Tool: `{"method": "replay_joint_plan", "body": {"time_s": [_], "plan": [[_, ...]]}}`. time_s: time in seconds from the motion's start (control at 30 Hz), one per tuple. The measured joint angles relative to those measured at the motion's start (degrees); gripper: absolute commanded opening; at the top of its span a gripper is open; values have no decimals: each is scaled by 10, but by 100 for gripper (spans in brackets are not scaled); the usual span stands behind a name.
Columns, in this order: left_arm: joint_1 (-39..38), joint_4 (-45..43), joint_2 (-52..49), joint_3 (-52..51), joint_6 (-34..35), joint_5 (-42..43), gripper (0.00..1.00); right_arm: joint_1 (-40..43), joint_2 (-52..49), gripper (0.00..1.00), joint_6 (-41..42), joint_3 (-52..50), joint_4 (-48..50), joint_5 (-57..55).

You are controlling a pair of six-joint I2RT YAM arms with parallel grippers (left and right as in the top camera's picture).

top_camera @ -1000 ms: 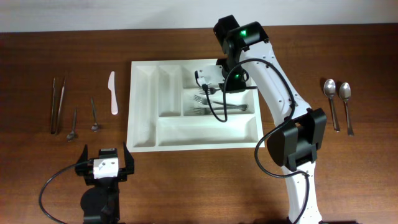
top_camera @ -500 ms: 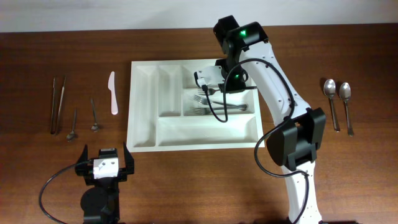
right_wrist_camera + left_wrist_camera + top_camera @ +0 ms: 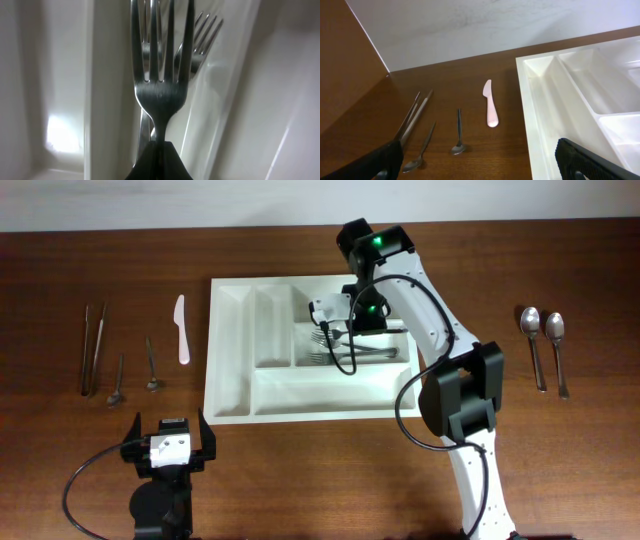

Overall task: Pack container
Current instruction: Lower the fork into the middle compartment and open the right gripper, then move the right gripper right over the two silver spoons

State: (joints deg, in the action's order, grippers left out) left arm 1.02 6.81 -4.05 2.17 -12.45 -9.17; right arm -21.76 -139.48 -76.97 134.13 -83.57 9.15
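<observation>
Container (image 3: 300, 392), white, likely plastic, five compartments, right pincer (image 3: 159, 160) clamped on fork (image 3: 161, 95), left pincer (image 3: 169, 430) apart.

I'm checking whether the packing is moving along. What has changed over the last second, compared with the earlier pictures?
The right arm swung slightly left, carrying the right gripper leftward over the container's fork compartment; it stays shut on a fork. Nothing was let go. The left gripper, open, the white knife, the tongs and the spoons right of the container stayed put.

overhead: top-down | left wrist: low, oblique | right wrist: close | container (image 3: 330, 390) shared
</observation>
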Motion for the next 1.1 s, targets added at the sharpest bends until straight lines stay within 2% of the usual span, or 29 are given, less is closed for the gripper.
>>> {"method": "replay_joint_plan", "body": {"time_s": [0.4, 0.67, 0.73, 0.77, 0.8, 0.83, 1.1], "plan": [[0, 0, 0, 0, 0, 0, 99, 0, -9, 4, 1, -24, 17, 33], [0, 0, 0, 0, 0, 0, 99, 0, -11, 18, 2, -45, 22, 39], [0, 0, 0, 0, 0, 0, 99, 0, -11, 29, 3, -45, 24, 39], [0, 0, 0, 0, 0, 0, 99, 0, -11, 45, 4, -45, 25, 39], [0, 0, 0, 0, 0, 0, 99, 0, -11, 80, 5, -46, 26, 40], [0, 0, 0, 0, 0, 0, 99, 0, -11, 99, 3, -46, 27, 41], [0, 0, 0, 0, 0, 0, 99, 0, -11, 99, 33, -40, 24, 37]]}}
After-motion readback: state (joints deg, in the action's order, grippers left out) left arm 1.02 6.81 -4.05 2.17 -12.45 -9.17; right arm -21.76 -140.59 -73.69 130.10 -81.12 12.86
